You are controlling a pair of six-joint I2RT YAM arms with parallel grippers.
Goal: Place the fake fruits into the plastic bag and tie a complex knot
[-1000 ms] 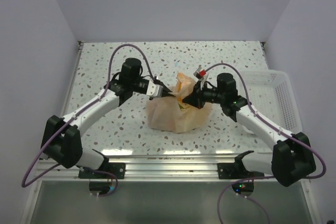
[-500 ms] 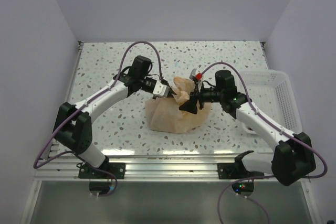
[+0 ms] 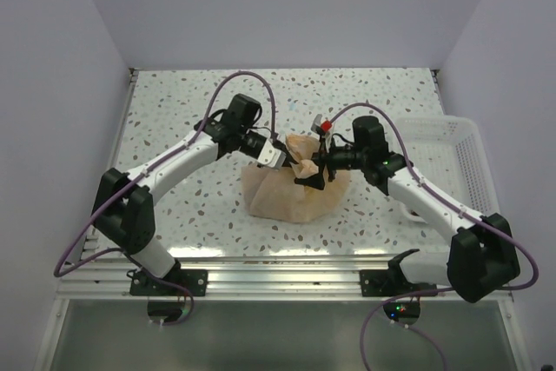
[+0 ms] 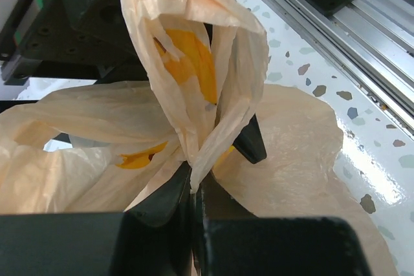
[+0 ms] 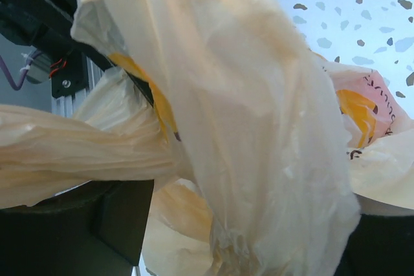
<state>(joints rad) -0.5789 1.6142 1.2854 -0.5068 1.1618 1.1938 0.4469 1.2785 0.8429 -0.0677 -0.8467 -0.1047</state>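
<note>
Moved: L arm has swung in twd the bag since 1 s ago, elbow now nearer table centre; R jaws, shut then, have spread; raised bag top sits lower and more bunched.
Plastic bag [image 3: 291, 195]: pale peach, crinkly, mid-table, lying as a rounded heap w/ its top gathered up at its 12 o'clock.
Left gripper [image 3: 276, 155]: at bag's 11 o'clock, pointing in. Wrist view shows fingers [image 4: 169, 193] pressed together on a twisted strip of bag plastic, which rises from the pinch into a loop w/ yellow print inside.
Right gripper [image 3: 311, 176]: at bag's 1 o'clock, facing the L one across the gathered top. Fingers [image 5: 110, 224] stand wide apart, loose bag plastic draped betw. them; no pinch seen.
Fruits: can't make out through the plastic.
Basket [image 3: 456, 149]: white, perforated, 3 o'clock of bag, at table's R edge.
Table [image 3: 174, 110]: speckled white top.
</note>
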